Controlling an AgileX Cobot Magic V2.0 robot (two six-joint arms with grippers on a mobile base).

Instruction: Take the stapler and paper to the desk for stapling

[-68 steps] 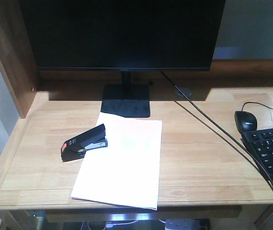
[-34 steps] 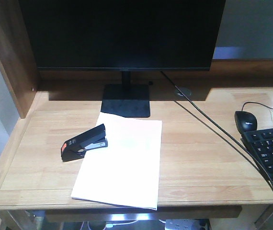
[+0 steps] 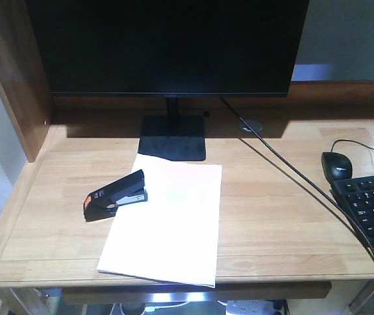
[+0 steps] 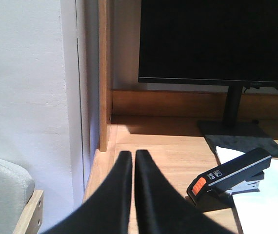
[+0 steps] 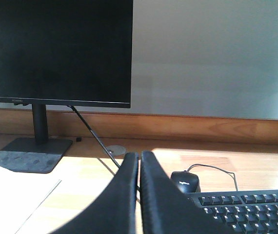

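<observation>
Both tools are narrow, holding nothing. Ahead and right of the left tool (image 4: 133,161), the stapler (image 4: 229,174) lies on the paper's (image 4: 268,207) edge on the counter (image 4: 178,151); the frame cuts the sheets. The right tool (image 5: 139,161) leaves the mouse (image 5: 184,181) mostly in view.

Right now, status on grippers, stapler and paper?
Left gripper shut, empty. Right gripper shut, empty. Stapler overlapping the paper's left edge on desk. Nothing blocking.
</observation>
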